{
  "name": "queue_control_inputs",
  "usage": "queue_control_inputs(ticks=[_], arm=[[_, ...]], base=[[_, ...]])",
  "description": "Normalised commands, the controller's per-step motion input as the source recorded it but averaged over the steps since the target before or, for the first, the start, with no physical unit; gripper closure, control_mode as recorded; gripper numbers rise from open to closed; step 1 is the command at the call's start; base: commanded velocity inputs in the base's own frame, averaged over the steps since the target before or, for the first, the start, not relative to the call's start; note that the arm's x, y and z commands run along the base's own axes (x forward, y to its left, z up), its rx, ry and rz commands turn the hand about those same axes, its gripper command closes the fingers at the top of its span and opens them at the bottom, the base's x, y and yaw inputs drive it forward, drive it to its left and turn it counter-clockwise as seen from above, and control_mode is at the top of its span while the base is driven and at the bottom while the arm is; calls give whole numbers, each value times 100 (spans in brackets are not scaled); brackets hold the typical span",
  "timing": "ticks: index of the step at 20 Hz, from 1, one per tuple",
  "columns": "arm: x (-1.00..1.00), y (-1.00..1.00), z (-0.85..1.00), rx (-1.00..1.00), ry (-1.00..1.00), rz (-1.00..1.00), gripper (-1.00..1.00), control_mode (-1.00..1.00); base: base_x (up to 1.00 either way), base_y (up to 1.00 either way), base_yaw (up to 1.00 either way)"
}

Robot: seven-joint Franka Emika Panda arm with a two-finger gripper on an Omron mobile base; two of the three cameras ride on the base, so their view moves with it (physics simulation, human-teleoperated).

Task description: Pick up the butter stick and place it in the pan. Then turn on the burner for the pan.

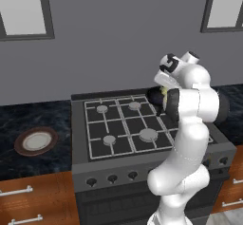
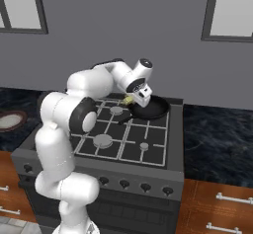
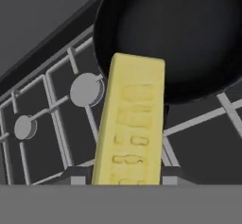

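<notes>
Gripper (image 2: 129,99) clamped on butter (image 3: 130,126) at its near end, far end toward pan (image 3: 175,34) at 1 o'clock; likely soft, slippery, light, so gentle grip.

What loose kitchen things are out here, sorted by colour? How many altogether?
Pale yellow: 1, the butter stick, held in the gripper.
Black: 1, the pan on the stove.
White with brown rim: 1, the plate.
Total: 3.
</notes>
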Motion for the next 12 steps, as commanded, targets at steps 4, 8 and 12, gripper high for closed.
queue_control_inputs(ticks=[4,8,12], arm=[[64,-44,-28,0,17,0,100,-100],[66,-34,-37,0,15,0,100,-100],[50,-27,-48,0,11,0,100,-100]], base=[[0,0,0],[0,0,0],[0,0,0]])
